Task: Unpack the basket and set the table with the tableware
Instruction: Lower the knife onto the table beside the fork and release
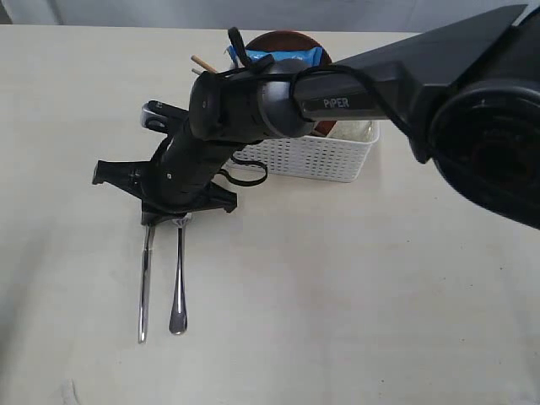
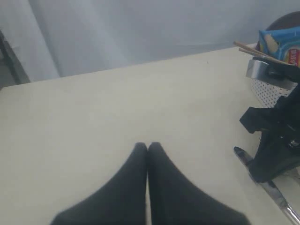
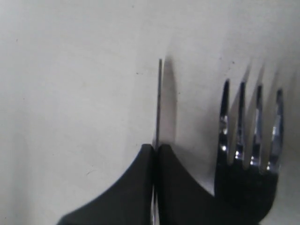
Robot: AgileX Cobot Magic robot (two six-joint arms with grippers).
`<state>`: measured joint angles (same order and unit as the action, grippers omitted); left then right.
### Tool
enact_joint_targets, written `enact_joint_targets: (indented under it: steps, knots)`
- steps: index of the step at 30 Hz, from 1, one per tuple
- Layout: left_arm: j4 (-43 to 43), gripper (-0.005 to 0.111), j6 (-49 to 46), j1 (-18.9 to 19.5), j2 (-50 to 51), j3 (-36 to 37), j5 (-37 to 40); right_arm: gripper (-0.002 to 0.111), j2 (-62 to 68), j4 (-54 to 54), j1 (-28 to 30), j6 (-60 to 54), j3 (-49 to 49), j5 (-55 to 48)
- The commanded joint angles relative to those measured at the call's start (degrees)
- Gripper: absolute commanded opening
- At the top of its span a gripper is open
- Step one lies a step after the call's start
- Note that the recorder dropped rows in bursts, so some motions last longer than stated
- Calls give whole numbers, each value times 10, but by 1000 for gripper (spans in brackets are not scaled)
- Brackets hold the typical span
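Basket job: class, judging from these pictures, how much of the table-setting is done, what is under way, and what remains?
Done: the fork lies on the table. In hand: the right gripper is shut on the knife beside it. Left: the chopsticks, brown plate and whatever else sits in the basket.

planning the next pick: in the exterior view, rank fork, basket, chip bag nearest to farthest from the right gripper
1. fork, beside the right gripper
2. basket, behind, toward the right
3. chip bag, standing in the basket, farthest back
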<state>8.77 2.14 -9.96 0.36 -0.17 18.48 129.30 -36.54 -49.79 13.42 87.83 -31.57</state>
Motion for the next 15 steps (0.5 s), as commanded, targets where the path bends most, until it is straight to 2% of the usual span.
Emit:
enact_joint_targets:
  steps: [1, 4, 5, 11, 15]
  knots:
    - [1, 0, 3, -1, -4, 2, 1, 14, 0, 6, 3, -3, 1, -3]
    - [1, 0, 3, -1, -4, 2, 1, 36, 0, 8, 3, -10, 1, -8]
    - [1, 0, 3, -1, -4, 2, 1, 39, 0, 8, 3, -12, 1, -11]
    - [1, 0, 3, -1, -4, 2, 1, 37, -5, 20, 3, -51, 36, -48]
    - [1, 0, 3, -1, -4, 2, 1, 36, -25, 78, 3, -45, 76, -90]
